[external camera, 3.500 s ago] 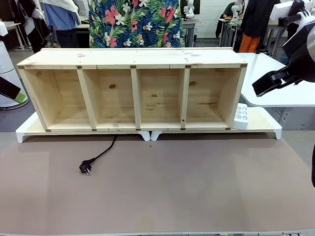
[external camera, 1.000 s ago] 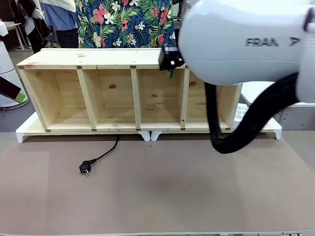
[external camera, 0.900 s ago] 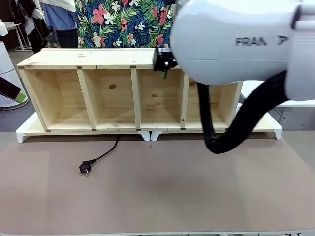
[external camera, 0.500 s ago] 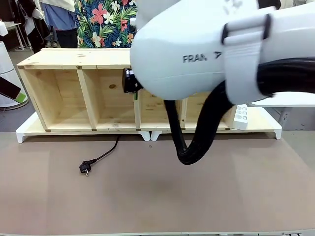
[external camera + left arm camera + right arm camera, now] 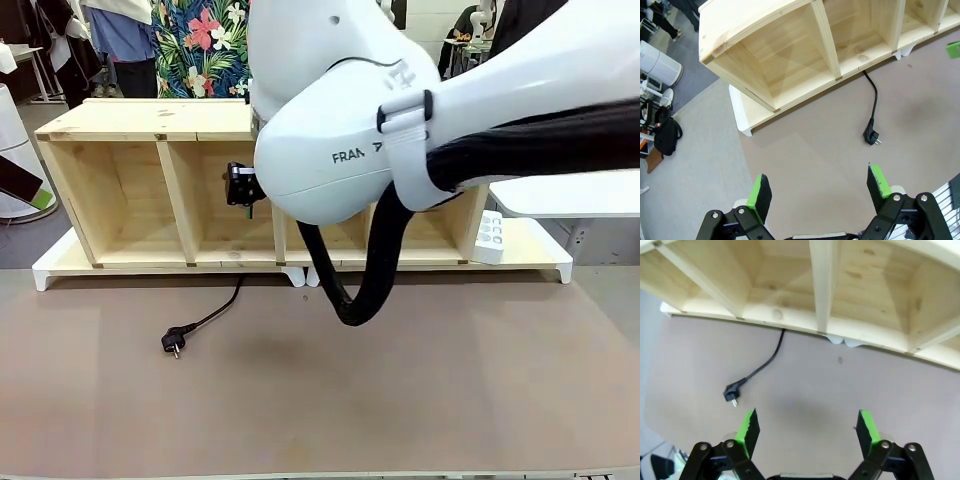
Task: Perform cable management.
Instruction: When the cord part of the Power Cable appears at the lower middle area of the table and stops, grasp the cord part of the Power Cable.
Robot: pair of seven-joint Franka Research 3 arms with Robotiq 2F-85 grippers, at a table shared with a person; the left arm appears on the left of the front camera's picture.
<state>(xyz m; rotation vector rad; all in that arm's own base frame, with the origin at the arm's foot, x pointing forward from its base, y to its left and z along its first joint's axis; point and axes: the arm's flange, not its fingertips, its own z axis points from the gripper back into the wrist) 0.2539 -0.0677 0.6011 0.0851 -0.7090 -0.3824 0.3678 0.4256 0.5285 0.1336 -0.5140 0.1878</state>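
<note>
brown matte tabletop [image 5: 420,400] covers the near side. along its far edge a long pale pine shelf unit [image 5: 150,118] with four open compartments stands on a white base [image 5: 548,250]. a person in a floral shirt [image 5: 205,50] stands behind it.

the thin black power cable [image 5: 208,318] comes out from under the shelf below the second compartment from the left. it curves near and left over the table and ends in a black plug [image 5: 173,342] lying flat, left of centre. a small white multi-socket power strip [image 5: 489,237] rests on the white base just beside the shelf's right wall.

the white right arm [image 5: 330,150], with a thick black braided sleeve [image 5: 360,295] hanging under it, crosses the middle in front of the shelf. the right gripper [image 5: 807,430] hangs above the table with its green-padded fingers [image 5: 748,427] wide apart and nothing between them. it is well clear of the cable, which lies to its left.

the left gripper [image 5: 819,186] is likewise spread wide and empty, high over the table's left side, apart from the plug.
</note>
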